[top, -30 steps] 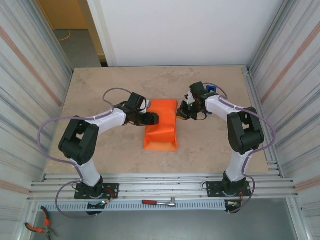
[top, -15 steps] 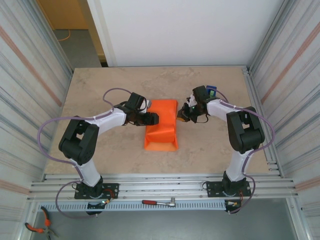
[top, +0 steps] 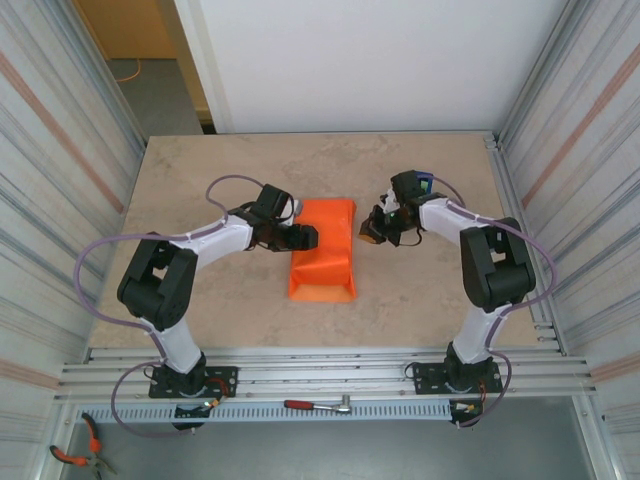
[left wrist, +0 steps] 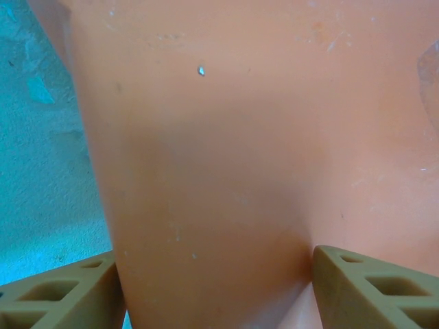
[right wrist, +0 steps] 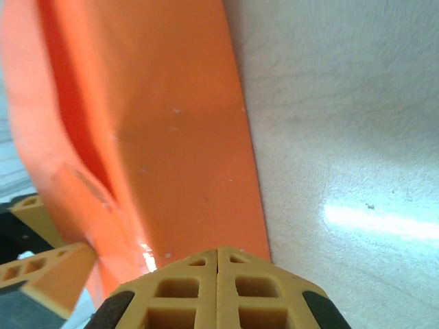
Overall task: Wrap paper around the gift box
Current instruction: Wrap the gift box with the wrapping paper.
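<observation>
Wide apart at the left gripper [left wrist: 216,277]: one finger [left wrist: 62,293] low in the left corner of the left wrist view, the other low at the right. Between them the orange paper [left wrist: 226,151], filling the gap from finger to finger and meeting both. Clamped on it or merely set against it: cannot tell. Beyond the left-hand finger, a strip of bare table [left wrist: 41,137], tinted blue-green in that view.

Pressed flat together at the right gripper [right wrist: 217,264], tip against tip, nothing between. Just ahead of those tips in the right wrist view, the long edge of the paper, rising from the table to a rounded fold. Touching the tips or only very close: unclear. Low at the left of that view, across the paper, the tan fingers of the other gripper.

From above, the paper folded into a long raised bundle near the middle of the table, running from far to near, with whatever lies inside fully covered. Left gripper at the bundle's left edge, about halfway along. Right gripper just beside the right edge, toward the far end. Behind the right wrist, a blue tape dispenser [top: 424,181], partly hidden by the arm. On the near rail [top: 400,372], a ratchet wrench [top: 318,405] with a red handle. In the bottom-left corner, orange-handled pliers [top: 75,455].
</observation>
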Action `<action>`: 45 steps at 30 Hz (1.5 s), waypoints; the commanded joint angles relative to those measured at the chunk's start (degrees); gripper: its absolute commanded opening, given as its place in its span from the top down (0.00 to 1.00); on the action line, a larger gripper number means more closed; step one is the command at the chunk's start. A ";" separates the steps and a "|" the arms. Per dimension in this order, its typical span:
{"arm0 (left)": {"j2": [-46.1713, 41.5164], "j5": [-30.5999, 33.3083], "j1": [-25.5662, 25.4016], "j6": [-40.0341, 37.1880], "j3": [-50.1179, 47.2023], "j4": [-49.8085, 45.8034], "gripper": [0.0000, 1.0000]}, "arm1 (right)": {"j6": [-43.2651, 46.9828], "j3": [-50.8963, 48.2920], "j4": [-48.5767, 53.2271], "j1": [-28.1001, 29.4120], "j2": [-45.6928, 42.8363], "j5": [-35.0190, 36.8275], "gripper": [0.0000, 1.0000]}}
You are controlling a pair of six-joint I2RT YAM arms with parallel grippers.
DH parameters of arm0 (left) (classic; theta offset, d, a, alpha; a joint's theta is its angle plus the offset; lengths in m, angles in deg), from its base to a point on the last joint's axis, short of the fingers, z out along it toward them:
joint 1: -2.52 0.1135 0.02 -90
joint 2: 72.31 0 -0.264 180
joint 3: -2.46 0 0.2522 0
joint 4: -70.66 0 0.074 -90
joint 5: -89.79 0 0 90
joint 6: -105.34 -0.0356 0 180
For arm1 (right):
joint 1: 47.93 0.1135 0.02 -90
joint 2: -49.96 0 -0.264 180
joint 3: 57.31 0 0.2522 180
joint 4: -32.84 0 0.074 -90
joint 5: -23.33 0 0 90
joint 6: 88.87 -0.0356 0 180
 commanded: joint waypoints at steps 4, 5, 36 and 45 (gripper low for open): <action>-0.91 -0.42 -0.11 -1.07 2.39 -7.82 0.28 | 0.36 4.67 0.91 0.44 -2.35 0.22 1.00; -1.09 -0.85 0.17 -1.06 2.96 -7.94 0.27 | 0.07 5.37 0.62 0.81 -2.06 -0.16 1.00; -23.76 -7.00 8.31 10.36 -19.40 8.47 0.11 | -3.11 9.99 -3.73 5.70 1.80 0.34 0.88; -32.00 -3.19 6.13 10.29 -28.73 7.82 0.11 | -1.79 -1.29 0.76 10.20 -11.84 12.34 0.55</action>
